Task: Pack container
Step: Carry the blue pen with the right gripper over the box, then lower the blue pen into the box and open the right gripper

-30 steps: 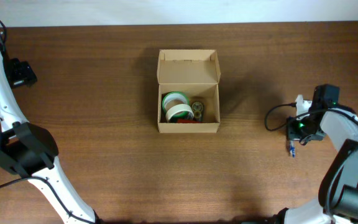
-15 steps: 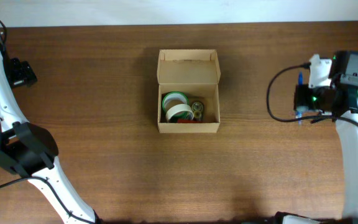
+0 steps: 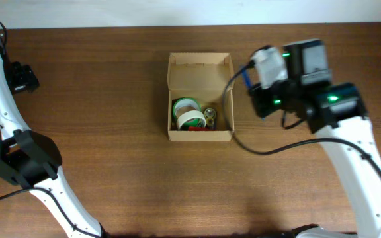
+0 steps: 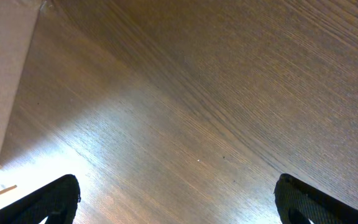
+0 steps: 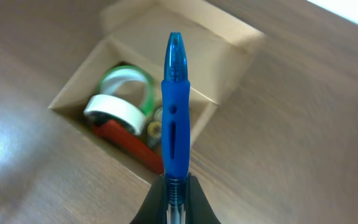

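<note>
The brown cardboard container (image 3: 200,135) stands open at the table's middle, its flap lid (image 3: 200,71) folded back. Inside lie a green tape roll (image 3: 185,105), a white tape roll (image 3: 190,119), a red item (image 3: 200,129) and a small roll (image 3: 210,115). It also shows in the right wrist view (image 5: 79,93). My right gripper (image 5: 175,193) is shut on a blue pen (image 5: 174,106), held above the table just right of the container; the pen shows overhead (image 3: 246,76). My left gripper (image 4: 179,199) is open and empty over bare wood at the far left.
The left arm (image 3: 18,158) runs along the table's left edge. The right arm (image 3: 349,152) with its cable (image 3: 263,149) reaches in from the right. A pale edge (image 4: 5,81) shows at the left of the left wrist view.
My right gripper has moved left and farther back from the table's right edge, carrying the blue pen, until it is beside the container. The left arm has not moved.
</note>
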